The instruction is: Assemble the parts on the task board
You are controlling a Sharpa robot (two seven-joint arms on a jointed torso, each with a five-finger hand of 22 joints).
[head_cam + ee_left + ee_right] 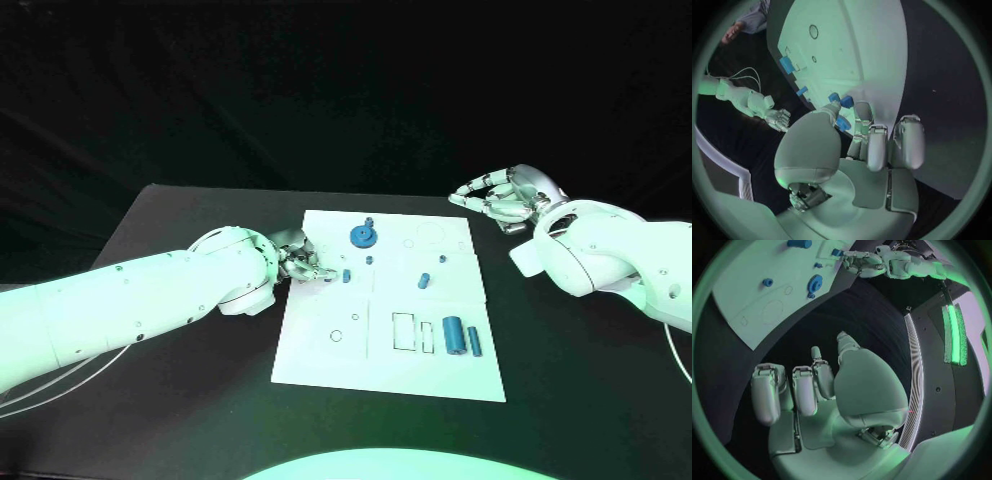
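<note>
Task board [389, 375] lies at table centre, blue parts [462, 335] on it. At its nine o'clock edge, the left hand [299, 258] has its fingertips at a small blue part [842, 123], contact hidden. At two o'clock, off the board, the right hand [500, 196] hovers, fingers curled, holding nothing.

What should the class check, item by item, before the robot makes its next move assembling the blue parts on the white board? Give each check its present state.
1. Left hand at the task board: ok, it sits at the board's left edge.
2. Left hand grips a part: cannot tell; a small blue part lies at its fingertips, but contact is hidden.
3. Right hand clear of the board: ok, it is above the black table, beyond the board's far right corner.
4. Right hand holds nothing: ok, fingers curled in on nothing.
5. Blue gear part on the board: ok, near the far edge.
6. Large blue cylinder free: ok, nothing touches it.
</note>
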